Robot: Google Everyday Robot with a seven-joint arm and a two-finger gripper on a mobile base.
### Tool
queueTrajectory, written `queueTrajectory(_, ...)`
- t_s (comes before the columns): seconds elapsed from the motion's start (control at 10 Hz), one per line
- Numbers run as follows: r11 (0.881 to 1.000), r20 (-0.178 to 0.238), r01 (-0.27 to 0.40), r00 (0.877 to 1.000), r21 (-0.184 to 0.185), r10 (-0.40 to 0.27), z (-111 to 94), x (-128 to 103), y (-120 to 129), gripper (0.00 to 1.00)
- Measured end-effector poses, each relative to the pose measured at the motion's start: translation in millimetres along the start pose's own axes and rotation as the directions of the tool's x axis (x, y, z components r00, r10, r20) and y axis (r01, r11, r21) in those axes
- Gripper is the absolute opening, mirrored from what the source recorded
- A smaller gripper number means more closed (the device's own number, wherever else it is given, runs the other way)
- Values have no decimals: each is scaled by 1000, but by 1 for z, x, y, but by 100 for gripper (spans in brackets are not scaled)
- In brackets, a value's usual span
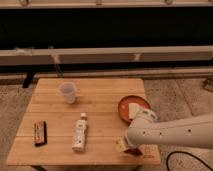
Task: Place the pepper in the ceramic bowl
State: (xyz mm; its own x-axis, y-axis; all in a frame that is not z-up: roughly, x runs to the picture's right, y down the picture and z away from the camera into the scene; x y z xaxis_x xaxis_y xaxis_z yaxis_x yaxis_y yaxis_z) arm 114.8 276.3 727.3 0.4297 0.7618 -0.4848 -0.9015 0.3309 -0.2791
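The white arm reached in from the right edge of the frame, and its gripper (125, 146) sat low over the front right part of the pale wooden bench (95, 102), just below the round glossy orange ceramic bowl (129, 100). Whether it was closed on anything could not be told. Of the small dark red pepper (133, 150) only a sliver showed under the arm's end, at the bench's lower right; its long axis and tip direction were hidden. A translucent plastic cup (67, 92) stood at upper left.
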Motion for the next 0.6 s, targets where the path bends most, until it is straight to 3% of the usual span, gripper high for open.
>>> queueTrajectory(0.5,999,-50,28,998,38,-26,25,-2,0,80)
queueTrajectory(0.6,998,-58,26,998,49,-24,30,-4,-1,73)
